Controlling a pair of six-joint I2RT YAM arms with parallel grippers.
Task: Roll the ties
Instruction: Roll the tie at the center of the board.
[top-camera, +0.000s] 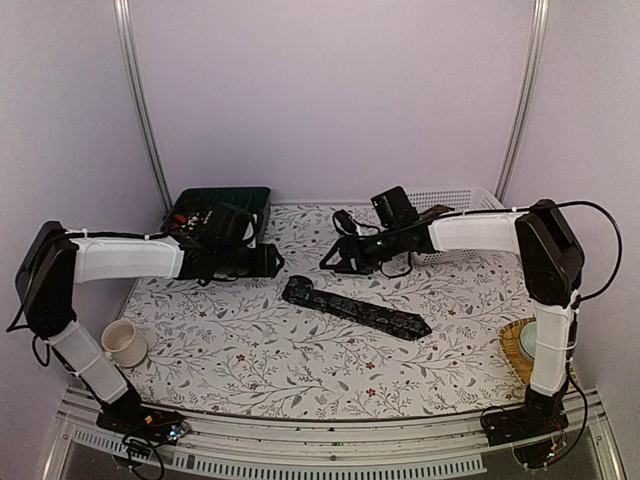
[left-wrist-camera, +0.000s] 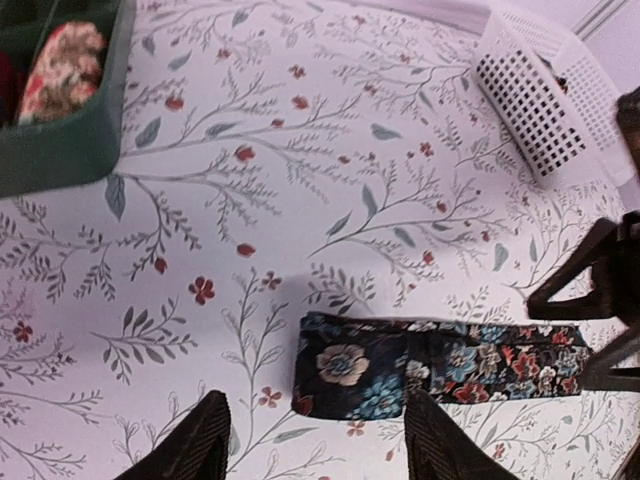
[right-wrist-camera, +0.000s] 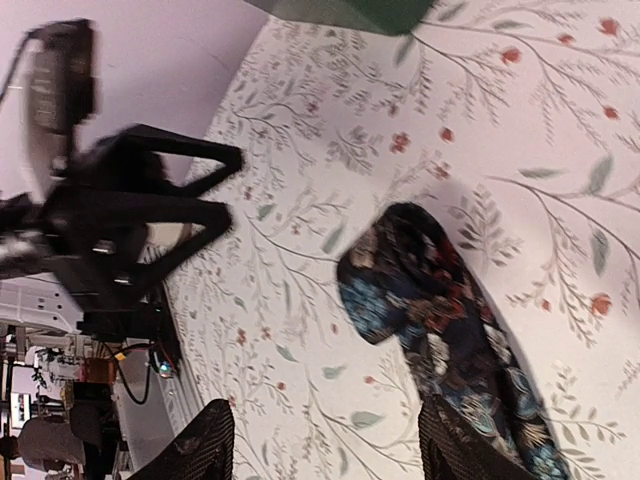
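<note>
A round white cup (top-camera: 122, 342) sits at the left of the flowery bench (top-camera: 250, 350). The left tool (left-wrist-camera: 315, 400) is spread wide and holds nothing. It is near the thick end of the long dark flowery cloth tie (top-camera: 355, 308), which lies in the middle of the bench with that end folded over. The right tool (right-wrist-camera: 325, 410) is spread wide too, holding nothing. Behind it is a white plastic mesh basket (top-camera: 462, 198).

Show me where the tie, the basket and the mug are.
tie (top-camera: 355, 308), top view, middle of its length.
basket (left-wrist-camera: 530, 100), left wrist view, mesh side wall.
mug (top-camera: 128, 350), top view, its body.
</note>
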